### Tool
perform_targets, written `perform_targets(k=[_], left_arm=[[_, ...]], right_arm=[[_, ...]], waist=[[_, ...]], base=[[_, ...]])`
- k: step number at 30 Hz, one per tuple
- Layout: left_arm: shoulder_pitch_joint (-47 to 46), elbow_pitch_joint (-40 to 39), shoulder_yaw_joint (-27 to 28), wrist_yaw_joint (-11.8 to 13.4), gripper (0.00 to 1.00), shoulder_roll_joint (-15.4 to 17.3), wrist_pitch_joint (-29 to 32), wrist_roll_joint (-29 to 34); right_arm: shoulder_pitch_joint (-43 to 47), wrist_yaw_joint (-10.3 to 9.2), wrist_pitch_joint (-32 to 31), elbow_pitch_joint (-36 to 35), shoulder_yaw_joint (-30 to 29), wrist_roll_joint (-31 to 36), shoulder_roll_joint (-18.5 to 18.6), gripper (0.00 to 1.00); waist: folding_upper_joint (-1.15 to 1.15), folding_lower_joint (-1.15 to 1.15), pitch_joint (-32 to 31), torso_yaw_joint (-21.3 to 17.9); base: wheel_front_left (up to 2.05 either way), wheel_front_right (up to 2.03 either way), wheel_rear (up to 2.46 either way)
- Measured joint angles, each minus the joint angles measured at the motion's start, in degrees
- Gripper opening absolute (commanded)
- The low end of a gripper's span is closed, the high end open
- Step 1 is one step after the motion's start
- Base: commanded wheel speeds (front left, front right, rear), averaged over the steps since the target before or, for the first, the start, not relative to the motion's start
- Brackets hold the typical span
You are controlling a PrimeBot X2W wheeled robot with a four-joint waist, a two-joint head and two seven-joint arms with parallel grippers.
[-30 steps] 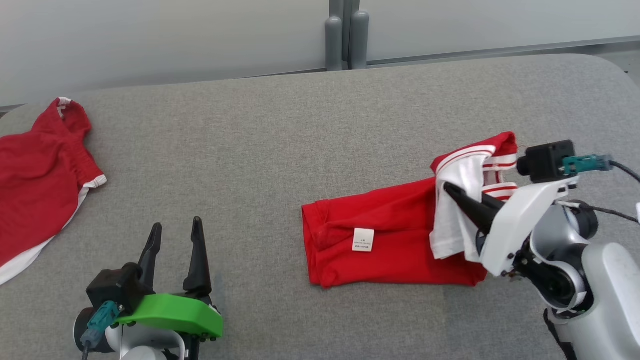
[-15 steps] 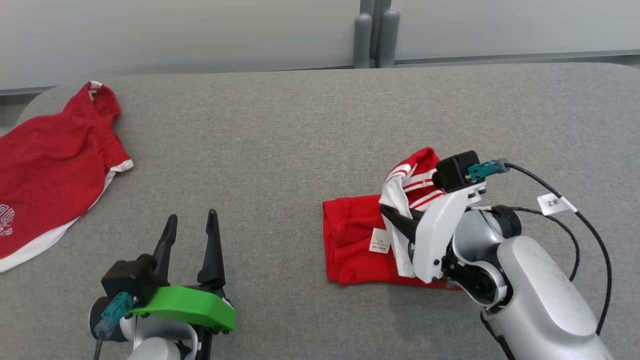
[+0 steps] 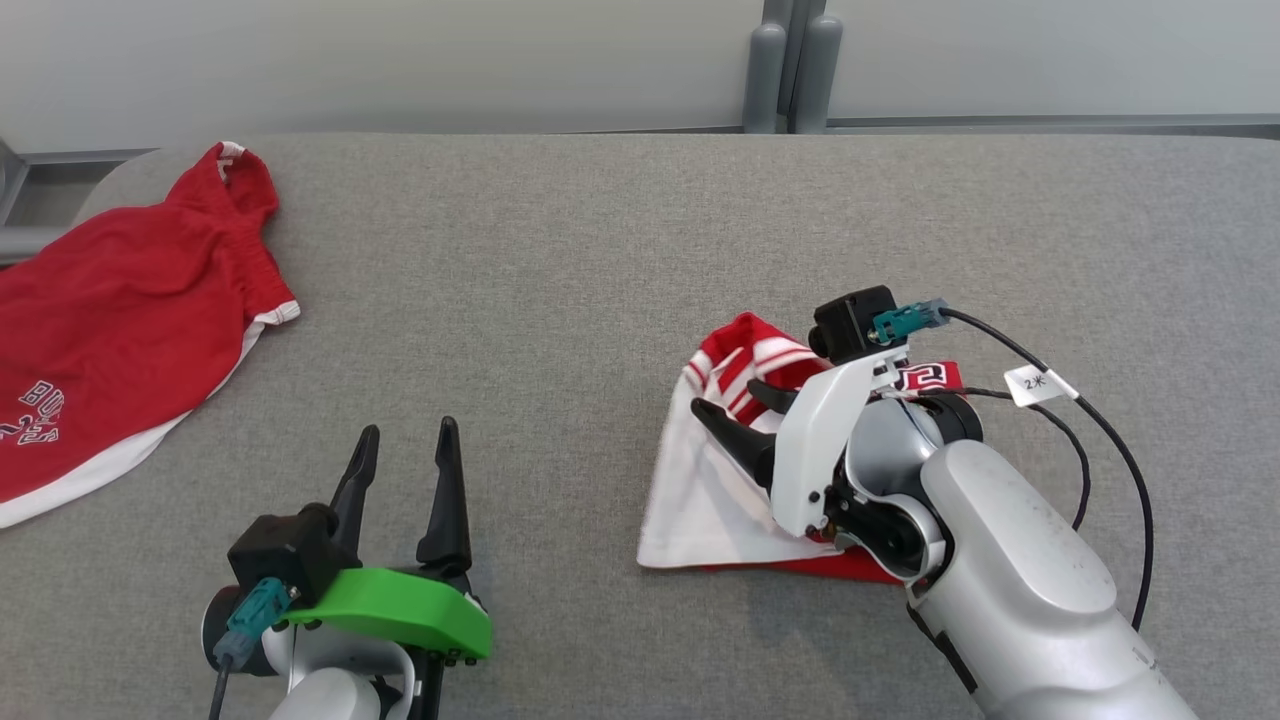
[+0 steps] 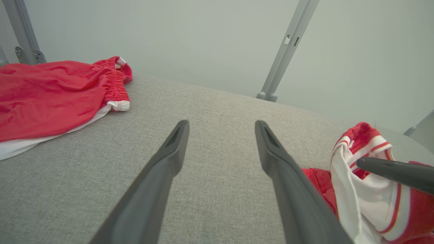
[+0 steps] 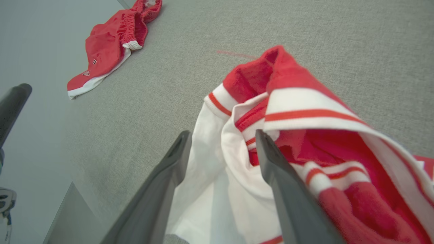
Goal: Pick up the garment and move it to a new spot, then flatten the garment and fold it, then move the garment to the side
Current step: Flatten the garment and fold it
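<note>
The right pincer (image 3: 728, 397) stands apart over the folded garment (image 3: 690, 500), right of middle on the bench (image 3: 560, 300); a finger (image 3: 735, 440) may snag the loose striped hem (image 3: 745, 360) on lifting and undo the fold. The left pincer (image 3: 408, 428) is apart, empty. Bare bench lies around; another red garment (image 3: 120, 320) crowds the left edge

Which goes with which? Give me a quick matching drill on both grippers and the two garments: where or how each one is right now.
Things:
1. left gripper
2. right gripper
3. striped garment
4. lettered red garment

States:
A. spread out at the far left
B. open, over bare grey surface
C. open, fingers over white cloth
D. heaped at the right, white panel on top

Pairs: 1-B, 2-C, 3-D, 4-A
</note>
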State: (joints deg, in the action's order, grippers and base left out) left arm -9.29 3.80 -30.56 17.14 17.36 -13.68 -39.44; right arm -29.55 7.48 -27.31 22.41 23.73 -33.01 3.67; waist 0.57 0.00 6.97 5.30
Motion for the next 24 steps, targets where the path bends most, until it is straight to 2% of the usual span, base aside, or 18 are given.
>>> perform_targets(k=[5, 10, 19, 20, 22, 24], left_arm=[[0.04, -0.07, -0.25, 0.02, 1.00, 0.00, 0.00, 0.00], [0.24, -0.25, -0.44, 0.22, 1.00, 0.09, 0.01, 0.00], [1.12, -1.46, -1.10, 0.59, 1.00, 0.55, 0.49, 0.19], [1.25, -1.57, -1.21, 0.62, 1.00, 0.60, 0.52, 0.21], [1.39, -1.71, -1.36, 0.79, 1.00, 0.68, 0.71, 0.22], [1.41, -1.78, -1.45, 0.79, 1.00, 0.77, 0.76, 0.22]], right_arm=[[-1.32, 0.00, 2.08, -0.87, 0.41, -2.08, -0.36, 1.00], [-1.29, 0.00, 5.03, -3.67, -1.88, -3.18, 0.55, 1.00], [3.97, 0.00, 14.23, -7.88, -12.17, -3.12, 4.03, 1.00], [4.87, 0.00, 14.88, -8.00, -13.19, -3.00, 4.27, 0.93], [6.75, 0.00, 15.93, -8.03, -14.71, -2.63, 4.33, 0.46], [8.51, 0.00, 16.85, -8.00, -15.84, -2.49, 4.22, 0.30]], waist=[[0.00, 0.00, -0.48, -0.80], [0.00, 0.00, -1.04, -1.62], [0.00, 0.00, -2.12, -3.26], [0.00, 0.00, -2.17, -3.40], [0.00, 0.00, -2.23, -3.66], [0.00, 0.00, -2.23, -3.87]], base=[[0.00, 0.00, 0.00], [0.00, 0.00, 0.00], [0.00, 0.00, 0.00], [0.00, 0.00, 0.00], [0.00, 0.00, 0.00], [0.00, 0.00, 0.00]])
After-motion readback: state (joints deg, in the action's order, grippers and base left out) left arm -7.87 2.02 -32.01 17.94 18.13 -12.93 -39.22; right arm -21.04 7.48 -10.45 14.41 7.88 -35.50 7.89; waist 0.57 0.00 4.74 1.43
